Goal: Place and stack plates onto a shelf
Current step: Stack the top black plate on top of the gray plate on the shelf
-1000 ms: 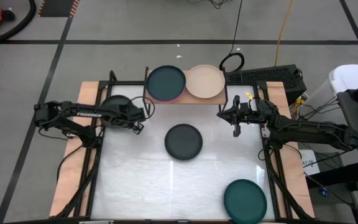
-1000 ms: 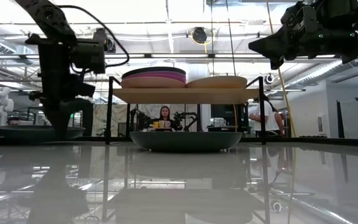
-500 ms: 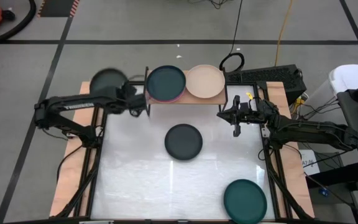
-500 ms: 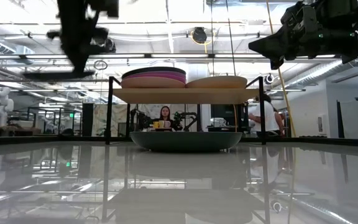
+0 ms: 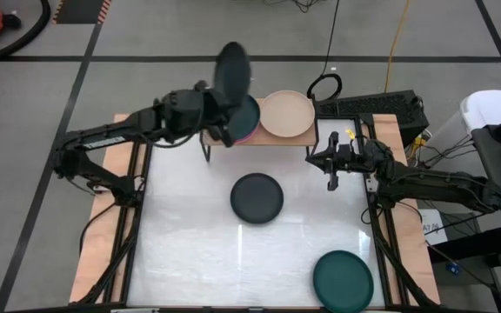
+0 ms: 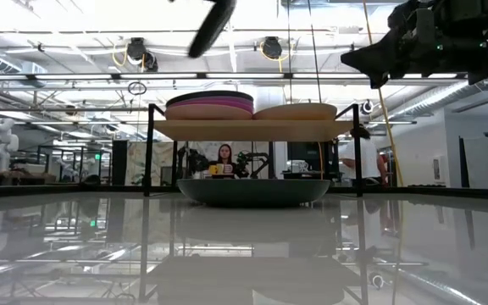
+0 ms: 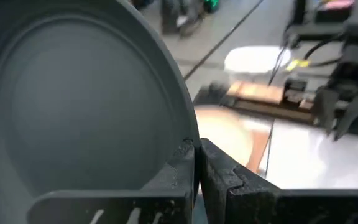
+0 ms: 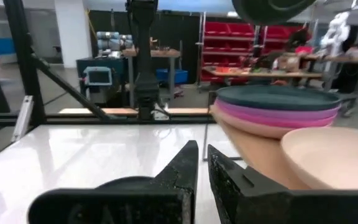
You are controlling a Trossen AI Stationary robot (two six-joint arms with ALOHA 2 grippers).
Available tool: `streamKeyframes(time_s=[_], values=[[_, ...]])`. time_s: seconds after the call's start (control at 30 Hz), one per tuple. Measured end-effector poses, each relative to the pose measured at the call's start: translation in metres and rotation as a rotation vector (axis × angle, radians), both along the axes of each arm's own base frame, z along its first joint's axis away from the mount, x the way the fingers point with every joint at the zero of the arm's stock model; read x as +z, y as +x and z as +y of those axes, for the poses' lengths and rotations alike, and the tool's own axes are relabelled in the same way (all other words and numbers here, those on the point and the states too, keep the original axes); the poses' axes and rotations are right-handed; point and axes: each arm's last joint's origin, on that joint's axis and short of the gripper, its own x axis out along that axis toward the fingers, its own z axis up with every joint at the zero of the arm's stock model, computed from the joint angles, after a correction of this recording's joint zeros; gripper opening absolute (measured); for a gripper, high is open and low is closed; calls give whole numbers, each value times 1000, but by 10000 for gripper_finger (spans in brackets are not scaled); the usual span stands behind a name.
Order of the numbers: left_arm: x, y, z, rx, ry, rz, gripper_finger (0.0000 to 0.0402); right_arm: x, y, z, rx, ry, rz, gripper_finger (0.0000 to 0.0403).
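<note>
Left gripper [image 5: 218, 109] is clamped on the rim of a dark grey plate [image 5: 231, 73], held tilted steeply on edge, up in the air above the shelf [image 5: 272, 139]. In the left wrist view the fingers [image 7: 185, 171] pinch the plate's edge.

On the shelf: a stack with a teal plate [image 5: 243, 115] on top, pink plates [image 8: 272, 115] under it, on the shelf's left half. A beige plate [image 5: 287, 113] sits just beside the stack, on the right half.

Right gripper [image 5: 329, 165] hovers off the shelf's right end, above the table [image 5: 198, 252], fingers [image 8: 182, 165] nearly together, holding nothing.

Black plate [image 5: 257, 197] lies on the table in front of the shelf. Another teal plate [image 5: 343, 280] lies well away from the shelf, at the table's near right corner.
</note>
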Motion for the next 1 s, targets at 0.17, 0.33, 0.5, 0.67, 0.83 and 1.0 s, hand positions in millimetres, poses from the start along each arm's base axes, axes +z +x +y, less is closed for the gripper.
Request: streamKeyframes(time_s=[0.17, 0.33, 0.5, 0.67, 0.83, 1.0], values=[[-14, 36, 10, -99, 19, 46, 10, 11, -14, 0, -83, -30, -59, 20], [-24, 76, 24, -182, -27, 138, 10, 19, -28, 3, -143, -48, -112, 20], [-27, 110, 32, -218, 13, 183, 10, 20, -33, 6, -142, -53, -123, 20], [-38, 133, 37, -250, 29, 203, 13, 19, -34, 7, -143, -59, -110, 20], [-62, 148, 42, -273, 53, 276, 36, 20, -34, 7, -144, -63, -111, 20], [-78, 156, 46, -274, 45, 317, 43, 20, -34, 7, -143, -64, -111, 20]])
